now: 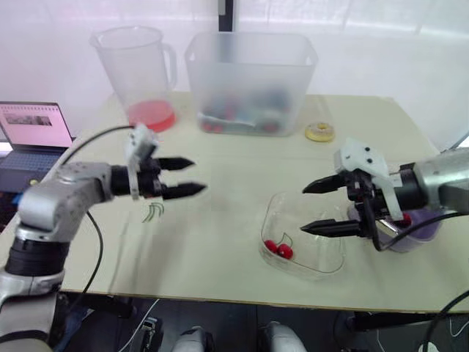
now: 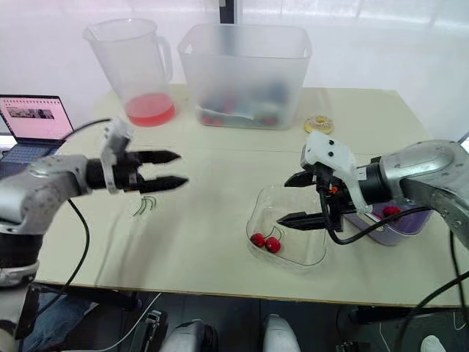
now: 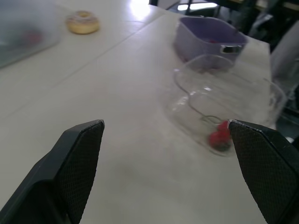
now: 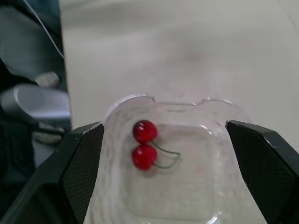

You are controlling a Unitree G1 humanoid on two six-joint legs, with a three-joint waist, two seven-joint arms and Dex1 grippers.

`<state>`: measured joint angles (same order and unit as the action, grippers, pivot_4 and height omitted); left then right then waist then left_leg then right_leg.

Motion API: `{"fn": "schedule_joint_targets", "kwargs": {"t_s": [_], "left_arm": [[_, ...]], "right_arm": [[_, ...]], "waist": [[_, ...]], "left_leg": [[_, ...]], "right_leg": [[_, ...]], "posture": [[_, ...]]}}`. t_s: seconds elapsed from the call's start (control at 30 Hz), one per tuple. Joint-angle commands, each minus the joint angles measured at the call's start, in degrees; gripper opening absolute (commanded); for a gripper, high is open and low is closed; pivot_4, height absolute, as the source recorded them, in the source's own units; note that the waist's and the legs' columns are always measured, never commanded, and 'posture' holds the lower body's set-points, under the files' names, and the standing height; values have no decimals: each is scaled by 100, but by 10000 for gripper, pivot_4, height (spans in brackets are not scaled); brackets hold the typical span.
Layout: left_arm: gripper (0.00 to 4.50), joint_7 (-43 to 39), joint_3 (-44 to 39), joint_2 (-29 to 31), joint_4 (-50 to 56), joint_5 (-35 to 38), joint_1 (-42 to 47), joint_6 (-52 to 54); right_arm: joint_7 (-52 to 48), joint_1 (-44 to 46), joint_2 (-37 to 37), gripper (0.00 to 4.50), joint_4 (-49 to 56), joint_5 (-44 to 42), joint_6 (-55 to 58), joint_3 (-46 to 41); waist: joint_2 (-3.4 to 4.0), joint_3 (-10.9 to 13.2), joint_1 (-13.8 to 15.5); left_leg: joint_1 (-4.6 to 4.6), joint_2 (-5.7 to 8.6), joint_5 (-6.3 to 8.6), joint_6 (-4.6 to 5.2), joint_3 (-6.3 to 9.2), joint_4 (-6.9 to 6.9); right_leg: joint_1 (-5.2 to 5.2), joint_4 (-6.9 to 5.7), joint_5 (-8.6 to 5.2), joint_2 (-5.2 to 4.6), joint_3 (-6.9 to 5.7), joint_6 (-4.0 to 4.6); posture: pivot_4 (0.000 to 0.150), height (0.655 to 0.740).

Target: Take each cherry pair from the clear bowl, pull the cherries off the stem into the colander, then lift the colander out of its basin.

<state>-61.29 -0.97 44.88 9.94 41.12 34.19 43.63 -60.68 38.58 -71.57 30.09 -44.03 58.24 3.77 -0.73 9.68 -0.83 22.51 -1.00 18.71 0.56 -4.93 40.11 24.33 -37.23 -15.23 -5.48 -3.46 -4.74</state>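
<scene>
A clear bowl (image 1: 316, 265) is sitting at the near right of the tabletop (image 1: 212, 257), holding one cherry pair (image 1: 278, 249) in its near-left corner, the two red cherries touching and joined by a green stem. The right gripper (image 1: 303, 210) is hovering just above the bowl, pointing left, its jaws spread wide and gripping nothing. Just right of the bowl, partly behind that gripper, a purple basin (image 2: 392, 224) is sitting with a red cherry (image 2: 390, 211) showing inside; colander and basin cannot be told apart there. Well to the left, the left gripper (image 1: 198, 176) is hanging above the tabletop, pointing right, its jaws parted and empty. Loose green stems (image 1: 152, 213) are lying beneath it. Farther back a doughnut (image 1: 320, 132) is lying, and at the far edge a jug (image 1: 139, 66) with red liquid and a big tub (image 1: 249, 70) are standing side by side. A laptop (image 1: 33, 136) is sitting at the left
</scene>
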Motion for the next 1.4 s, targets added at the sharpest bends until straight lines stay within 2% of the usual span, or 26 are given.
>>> {"fn": "schedule_joint_targets", "kwargs": {"t_s": [0.03, 0.2, 0.43, 0.67, 0.73, 0.77, 0.9, 1.13, 1.4], "left_arm": [[44472, -303, -71, 137, 558, 115, -176, -132], [44472, -156, -140, 123, 804, 62, -457, -130], [44472, 110, -149, 71, 795, -115, -622, -242], [44472, 246, 2, 38, 602, -501, -590, -460], [45000, 248, 20, 8, 563, -551, -582, -467], [45000, 244, 18, -8, 555, -560, -575, -468], [45000, 265, 23, -68, 507, -603, -543, -471], [45000, 287, 58, -130, 471, -674, -558, -517], [45000, 229, 196, -268, 329, -824, -442, -634]], "right_arm": [[-204, 110, 108, 45000, -123, 726, -534, 559], [-413, 118, 505, 45000, -820, 2336, -1963, 1610], [-958, -201, 749, 45000, -914, 2976, -2640, 1966], [-1057, -354, 1264, 45000, -1116, 3372, -2771, 2129], [-1083, -432, 1334, 38819, -1156, 3524, -2833, 2200], [-1092, -479, 1369, 37286, -1166, 3573, -2838, 2221], [-1062, -628, 1504, 17694, -1263, 3760, -2874, 2220], [-1299, -421, 1364, 17694, -1441, 4093, -3448, 2032], [-1974, 279, 1315, 17694, -2610, 4875, -6430, 2224]], "waist": [[0, 0, -1], [0, 1, 19], [-1, 2, 31], [-1, 2, 25], [-1, 2, 25], [-1, 2, 32], [-1, 2, 34], [-1, 2, 29], [-1, 2, 20]], "left_leg": [[1, 1, 0, 0, 0, 0], [1, 3, 0, 0, 0, 3], [9, 6, 1, 4, 3, 6], [5, 4, 0, 2, 4, 8], [6, 5, 0, 2, 3, 8], [6, 5, 0, 2, 3, 8], [6, 6, 0, 2, 3, 10], [5, 6, 0, 2, 3, 10], [3, 6, 0, 2, 2, 11]], "right_leg": [[0, 0, 0, -2, 0, 0], [1, 0, 0, -2, 1, 0], [1, 3, -1, -4, -8, -1], [1, -4, -1, 0, -9, -1], [1, -4, -1, 0, -10, -1], [1, -4, -1, 1, -10, -1], [0, -4, -1, -1, -11, -1], [-1, -5, -1, 1, -11, -2], [-1, -5, -1, 12, -11, -2]], "posture": [[1500, 7078], [1500, 7078], [1500, 7078], [1500, 7078], [1500, 7078], [1500, 7078], [1500, 7078], [1500, 7078], [1500, 7078]]}}
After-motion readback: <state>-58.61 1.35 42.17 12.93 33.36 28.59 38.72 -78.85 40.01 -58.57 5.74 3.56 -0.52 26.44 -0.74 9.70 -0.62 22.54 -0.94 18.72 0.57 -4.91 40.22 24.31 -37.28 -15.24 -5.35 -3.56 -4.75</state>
